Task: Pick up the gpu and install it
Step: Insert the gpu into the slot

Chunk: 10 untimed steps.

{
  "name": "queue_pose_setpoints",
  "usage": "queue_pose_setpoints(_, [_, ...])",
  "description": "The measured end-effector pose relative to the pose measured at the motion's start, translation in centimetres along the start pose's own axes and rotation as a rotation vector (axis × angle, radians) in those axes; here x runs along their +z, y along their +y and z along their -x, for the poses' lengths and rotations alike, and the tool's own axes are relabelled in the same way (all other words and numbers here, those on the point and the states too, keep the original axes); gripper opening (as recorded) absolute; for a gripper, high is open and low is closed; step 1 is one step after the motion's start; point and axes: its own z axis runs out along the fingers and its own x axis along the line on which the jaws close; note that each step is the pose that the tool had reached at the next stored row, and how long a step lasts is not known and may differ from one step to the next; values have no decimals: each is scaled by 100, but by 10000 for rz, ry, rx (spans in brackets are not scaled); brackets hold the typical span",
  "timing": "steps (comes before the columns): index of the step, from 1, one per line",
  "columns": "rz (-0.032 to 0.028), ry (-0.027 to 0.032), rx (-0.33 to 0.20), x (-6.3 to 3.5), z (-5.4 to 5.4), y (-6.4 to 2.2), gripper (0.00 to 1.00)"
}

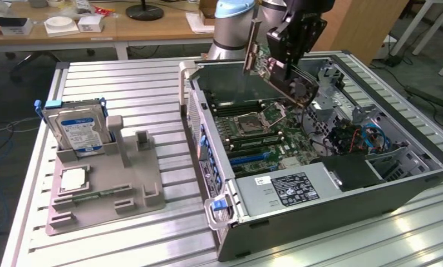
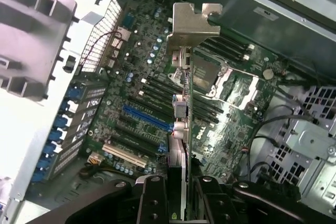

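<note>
The gripper hung over the open case with its black fingers closed on either side of the gpu, a slim dark rectangular card with a narrow silver metal bracket at one end. The card was held tilted in the air above the green motherboard, clear of it, bracket end uppermost. In the wrist view the gpu showed edge-on between the fingers of the gripper, over the motherboard and its long blue slot.

The dark grey metal computer case lay on its side, lid off, on a silver slotted aluminium table. Towards the exterior view's left, well apart from the case, a grey plastic fixture tray sat on the same table. In it a silver hard drive with a blue-white label stood upright, and a small green memory stick lay flat.

Behind the table stood light wooden desks with white boxes and a black round base. The floor was grey, with loose cables trailing on it.
</note>
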Motion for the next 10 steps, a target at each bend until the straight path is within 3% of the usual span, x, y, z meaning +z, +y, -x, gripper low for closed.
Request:
queue_pose_setpoints(2, [41,-24,-203,1,-2,1,26])
queue_pose_setpoints(10, [66,-61,-1433,1,-1,1,26])
